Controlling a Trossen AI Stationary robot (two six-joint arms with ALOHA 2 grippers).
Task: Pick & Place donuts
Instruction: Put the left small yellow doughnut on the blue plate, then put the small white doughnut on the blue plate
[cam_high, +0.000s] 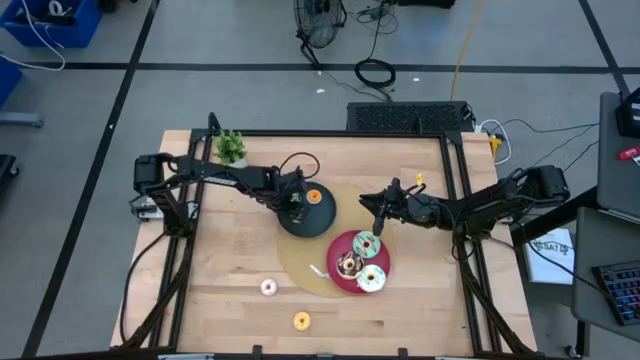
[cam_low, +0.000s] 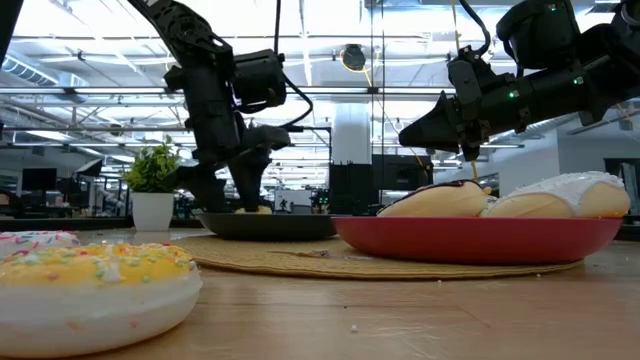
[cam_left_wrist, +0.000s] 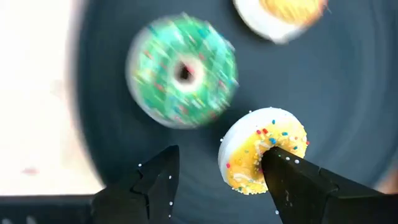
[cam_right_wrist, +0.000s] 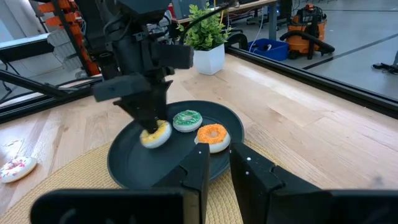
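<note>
My left gripper (cam_high: 293, 207) hangs open over the black plate (cam_high: 322, 222). In the left wrist view (cam_left_wrist: 219, 163) a small yellow donut (cam_left_wrist: 264, 149) sits at one finger, with a green donut (cam_left_wrist: 181, 71) and an orange donut (cam_left_wrist: 280, 12) lying flat on the plate beyond. The right wrist view shows the same yellow donut (cam_right_wrist: 155, 134) right under that gripper. My right gripper (cam_high: 380, 210) is shut and hovers behind the red plate, to the right of the black plate, touching nothing. Mint-green (cam_high: 364, 243), chocolate (cam_high: 348, 264) and white-yellow (cam_high: 371, 278) donuts lie on the red plate (cam_high: 338, 247). My left gripper comes from above, pointing down. One fingertip (cam_left_wrist: 280, 168) overlaps the yellow donut's hole (cam_left_wrist: 266, 147); whether it is in the hole or only against the ring, I cannot tell. The other finger (cam_left_wrist: 155, 177) stands clear of the donut. The donut is at plate level, slightly tilted.
A pale pink donut (cam_high: 268, 287) and a yellow donut (cam_high: 302, 320) lie on the bare wood near the table's near edge. Both plates rest on a round woven mat (cam_high: 300, 265). A potted plant (cam_high: 230, 148) stands at the far left corner.
</note>
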